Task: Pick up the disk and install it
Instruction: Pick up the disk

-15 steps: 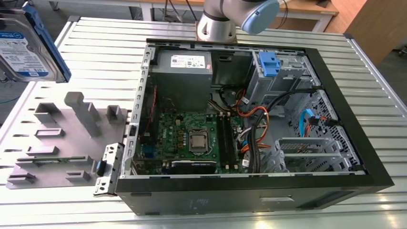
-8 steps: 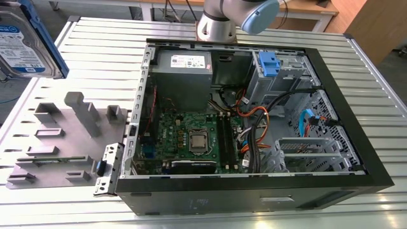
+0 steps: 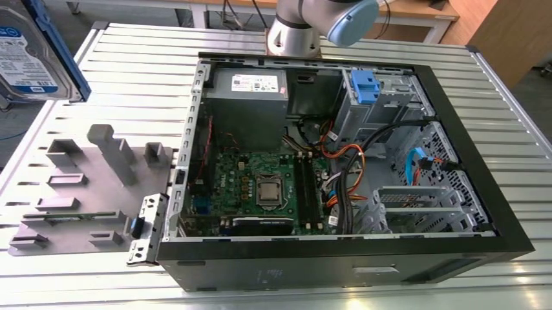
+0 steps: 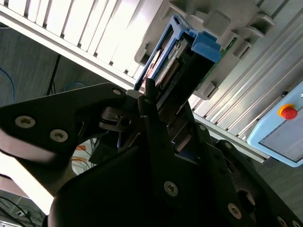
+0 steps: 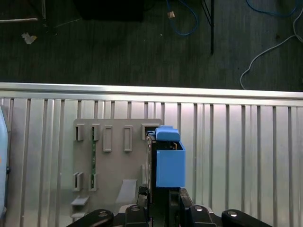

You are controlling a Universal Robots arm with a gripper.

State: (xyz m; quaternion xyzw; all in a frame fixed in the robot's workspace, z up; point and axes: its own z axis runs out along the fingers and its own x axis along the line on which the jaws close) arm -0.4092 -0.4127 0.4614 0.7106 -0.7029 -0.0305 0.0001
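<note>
**The thing:** flat rectangular silver-grey metal disk (image 3: pixel 33 55) with a blue-and-white label on its face and blue plastic carrier rails along the edges. There's a chunky blue plastic handle (image 5: pixel 167 134) at one end.

**Where it is:** up in the air at the far top of the exterior view's left, well apart from the open black computer case (image 3: pixel 302 271). In the first wrist view it hangs edge-on over the grey moulded plastic holder tray (image 5: pixel 113 161), which sits on the slatted silver metal table (image 5: pixel 236 156). It looks lifted clear of the tray to me.

**Claw:** the black two-finger gripper (image 5: pixel 163 201) is clamped on the disk at the end away from the handle. One finger sits on each flat face.

**Weight:** my guess is fairly dense for its size, but not much load for this arm.

**Stiffness:** the metal body won't flex at all. The plastic rails probably give a bit.

**Grip feel:** the bare metal and the glossy label look slick, so squeezing across the faces seems sensible.

**Where to hold:** on the flat faces near one end, as it's held now. That keeps the rails and handle free.

**Fragile bits:** it likely won't like knocks, and the connector edge (image 4: pixel 166 75) looks exposed.

**Inside the case:** a bare blue plastic bracket (image 3: pixel 364 87) sits in the grey metal drive cage.
</note>
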